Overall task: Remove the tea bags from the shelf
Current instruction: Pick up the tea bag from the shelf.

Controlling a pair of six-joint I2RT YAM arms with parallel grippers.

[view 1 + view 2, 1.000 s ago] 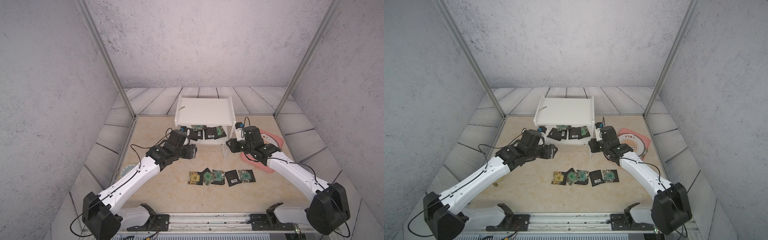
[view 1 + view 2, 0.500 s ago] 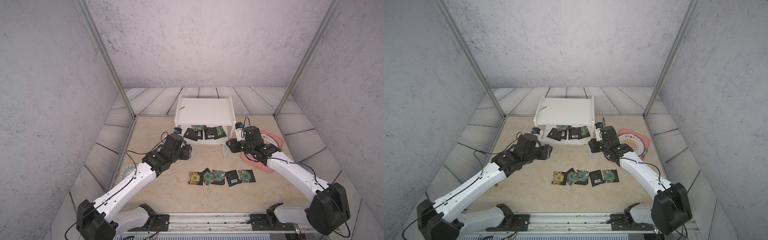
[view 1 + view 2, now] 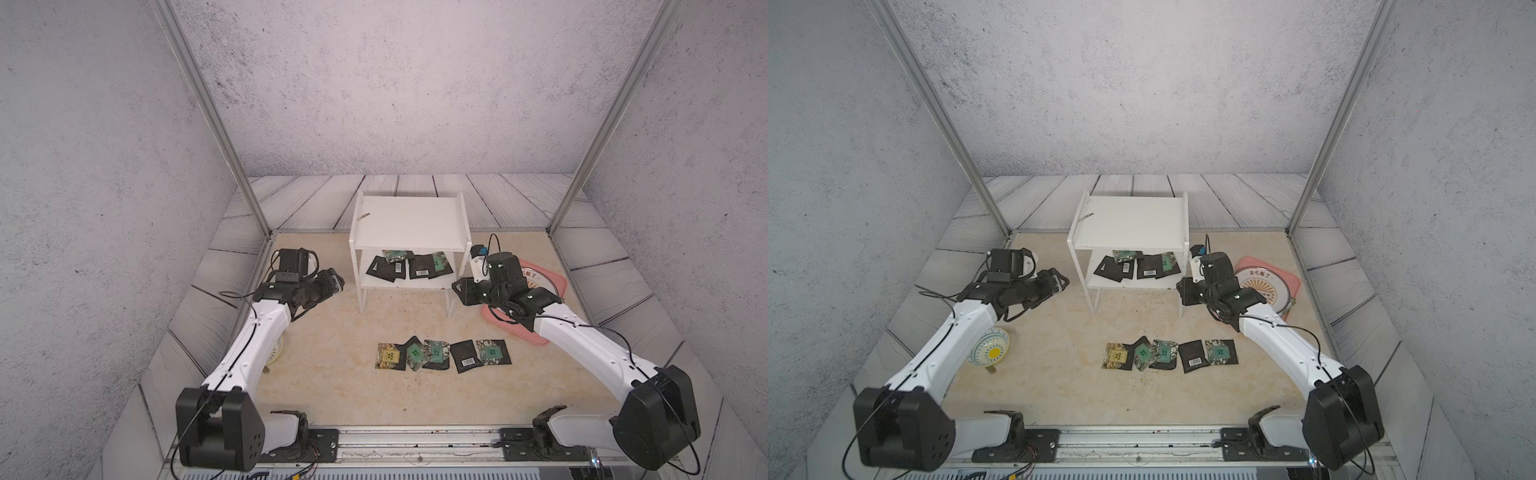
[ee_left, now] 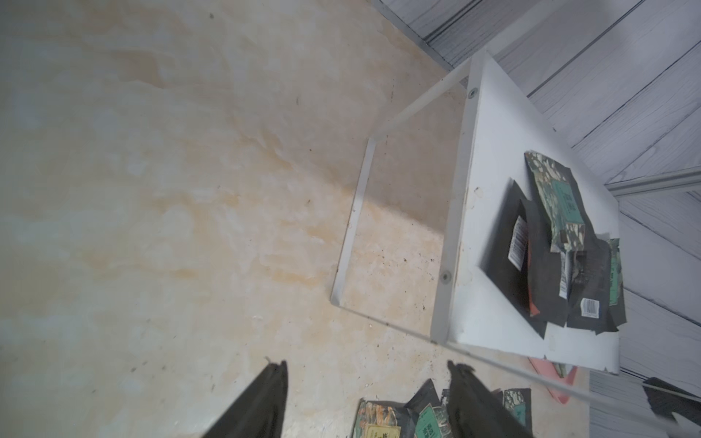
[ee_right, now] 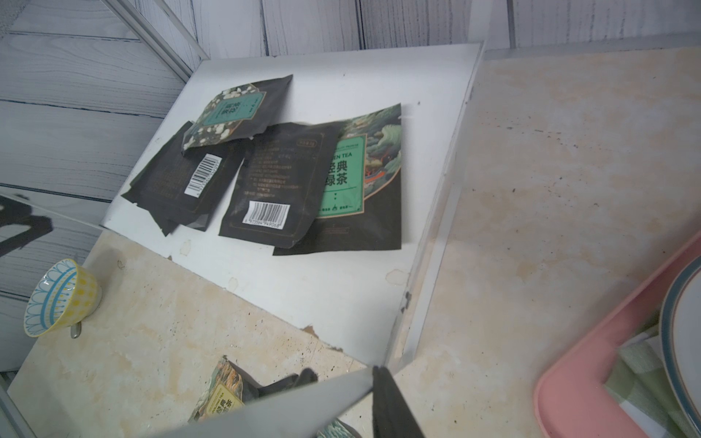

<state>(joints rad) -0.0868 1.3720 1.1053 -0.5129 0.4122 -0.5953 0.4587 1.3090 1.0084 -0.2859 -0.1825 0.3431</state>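
Observation:
The white shelf (image 3: 409,226) (image 3: 1129,224) stands at the back middle of the table. Several tea bags (image 3: 415,266) (image 3: 1142,266) lie overlapping on its lower board, and also show in the left wrist view (image 4: 546,242) and the right wrist view (image 5: 280,182). Several more tea bags (image 3: 440,353) (image 3: 1169,353) lie in a row on the table in front. My left gripper (image 3: 336,284) (image 4: 367,366) hangs left of the shelf, open and empty. My right gripper (image 3: 457,289) (image 5: 343,373) is shut on the shelf's front right leg.
A pink tray (image 3: 559,282) (image 3: 1296,282) with a round plate sits right of the shelf, under my right forearm, with a green checked cloth (image 5: 637,368) in it. A small yellow and blue bowl (image 3: 990,353) (image 5: 60,295) lies by my left arm. Metal posts stand at the back corners.
My left gripper has drawn back from the shelf's front, moving left and away from it. The right arm and the tea bags have not moved.

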